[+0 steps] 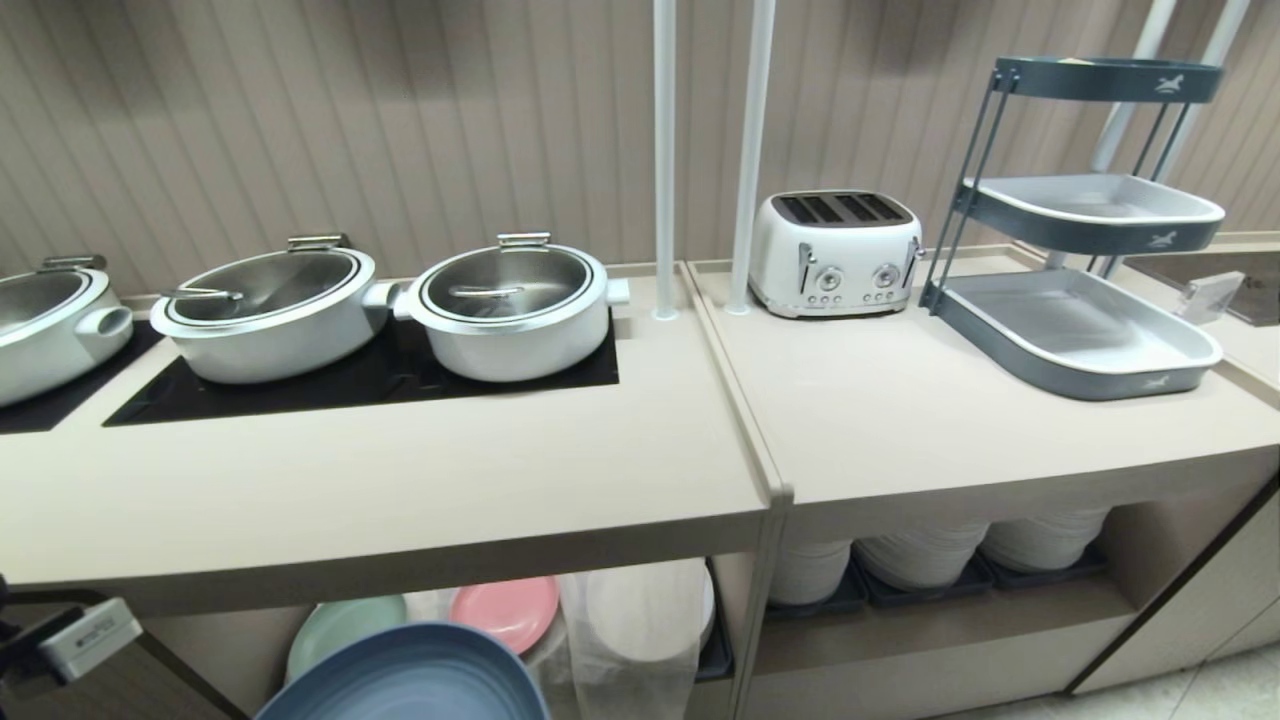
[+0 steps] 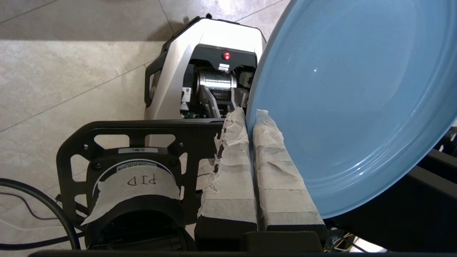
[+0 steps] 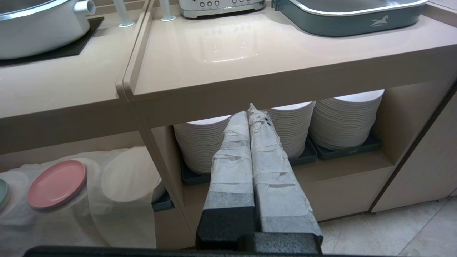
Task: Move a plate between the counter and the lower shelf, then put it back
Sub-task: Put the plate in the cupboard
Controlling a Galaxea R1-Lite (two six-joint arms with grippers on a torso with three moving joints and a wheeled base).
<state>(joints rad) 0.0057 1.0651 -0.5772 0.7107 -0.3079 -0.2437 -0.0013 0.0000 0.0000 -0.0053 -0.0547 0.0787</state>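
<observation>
The light blue plate (image 2: 350, 100) hangs tilted in front of the cabinet, low down, over the floor and the robot's base. My left gripper (image 2: 250, 116) is shut on its rim, one taped finger on each face. In the head view the plate (image 1: 410, 675) shows at the bottom edge, below the counter (image 1: 400, 490) and in front of the lower shelf (image 1: 220, 640). A white cloth (image 1: 630, 630) drapes the shelf's stacks. My right gripper (image 3: 250, 110) is shut on nothing and parked before the neighbouring compartment.
A pink plate (image 1: 505, 610) and a mint green plate (image 1: 340, 625) lie on the cloth in the lower shelf. Three lidded white pots (image 1: 510, 310) stand on black cooktop panels. On the adjoining top are a toaster (image 1: 835, 255) and a tiered tray rack (image 1: 1080, 330), with white plate stacks (image 3: 342, 121) below.
</observation>
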